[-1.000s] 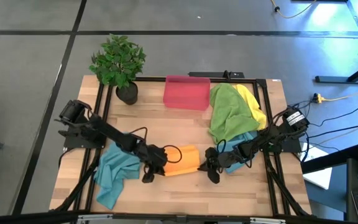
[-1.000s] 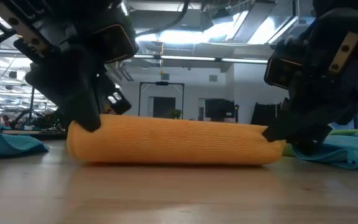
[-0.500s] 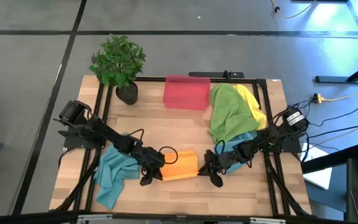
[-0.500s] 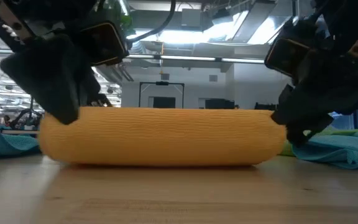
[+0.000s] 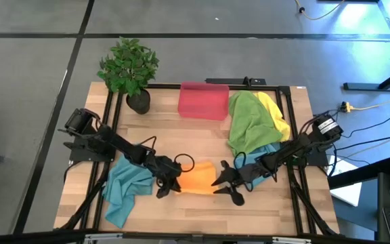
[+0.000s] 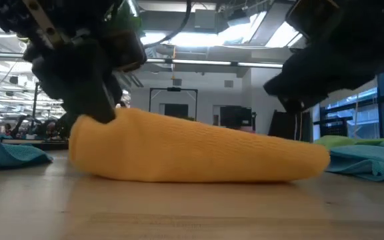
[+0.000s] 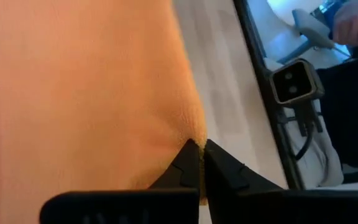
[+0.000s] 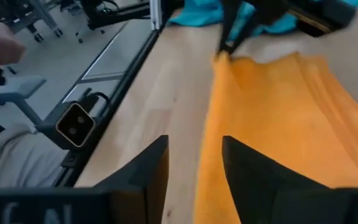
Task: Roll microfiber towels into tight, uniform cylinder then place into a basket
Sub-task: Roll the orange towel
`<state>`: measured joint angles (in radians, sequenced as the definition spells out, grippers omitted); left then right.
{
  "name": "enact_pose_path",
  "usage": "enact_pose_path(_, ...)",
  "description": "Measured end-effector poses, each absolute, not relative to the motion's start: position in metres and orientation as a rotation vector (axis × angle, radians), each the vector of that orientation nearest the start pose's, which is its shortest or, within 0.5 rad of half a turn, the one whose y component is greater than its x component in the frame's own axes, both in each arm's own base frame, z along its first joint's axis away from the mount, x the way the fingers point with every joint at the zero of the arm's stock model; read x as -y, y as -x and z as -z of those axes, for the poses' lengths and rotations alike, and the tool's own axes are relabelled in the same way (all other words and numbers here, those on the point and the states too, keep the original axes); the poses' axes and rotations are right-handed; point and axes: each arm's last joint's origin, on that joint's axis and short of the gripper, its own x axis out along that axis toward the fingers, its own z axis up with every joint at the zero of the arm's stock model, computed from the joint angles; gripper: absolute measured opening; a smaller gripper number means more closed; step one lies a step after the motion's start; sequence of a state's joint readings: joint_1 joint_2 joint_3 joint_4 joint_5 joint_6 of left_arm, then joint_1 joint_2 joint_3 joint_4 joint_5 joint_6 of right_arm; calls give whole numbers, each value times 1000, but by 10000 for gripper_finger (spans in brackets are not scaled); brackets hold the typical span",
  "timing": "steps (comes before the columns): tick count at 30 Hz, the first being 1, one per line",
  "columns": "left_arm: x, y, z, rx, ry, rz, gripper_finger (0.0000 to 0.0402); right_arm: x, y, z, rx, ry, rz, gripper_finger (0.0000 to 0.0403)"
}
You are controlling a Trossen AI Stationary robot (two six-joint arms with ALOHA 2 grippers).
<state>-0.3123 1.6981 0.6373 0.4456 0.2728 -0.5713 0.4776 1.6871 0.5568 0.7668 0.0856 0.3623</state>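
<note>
The orange microfiber towel lies loosely rolled on the table between my two grippers; in the low view it tapers from a thick left end to a low right end. My left gripper is shut on its left end. My right gripper stands open just above the right end, its fingers on either side of the towel's near edge, touching nothing that I can see. The red-pink basket stands at the far edge. My left gripper pinches the orange towel's left end at its near-side edge between the tips of its two fingers. It comes slanting down from the table's left. That end is raised a little under the gripper, while the rest lies on the table.
A potted plant stands at the far left. Green and yellow towels lie heaped at the right beside the basket, with a teal one under my right arm. Another teal towel lies under my left arm.
My right gripper has opened, let go of the roll's right end and risen off it. That end has sunk flat onto the table, so the even roll now tapers. My left gripper has stayed shut on the left end.
</note>
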Motion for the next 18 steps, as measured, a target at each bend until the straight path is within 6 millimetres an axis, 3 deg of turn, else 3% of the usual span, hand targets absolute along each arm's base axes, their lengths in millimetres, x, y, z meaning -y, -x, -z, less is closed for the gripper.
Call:
enact_pose_path(9,80,-251,-105,-598,708,310,0,-138,-265,-138,-387,-203,-271,150)
enact_pose_path(18,68,-251,-100,-628,762,234,0,-141,-274,-147,-323,-82,-221,149)
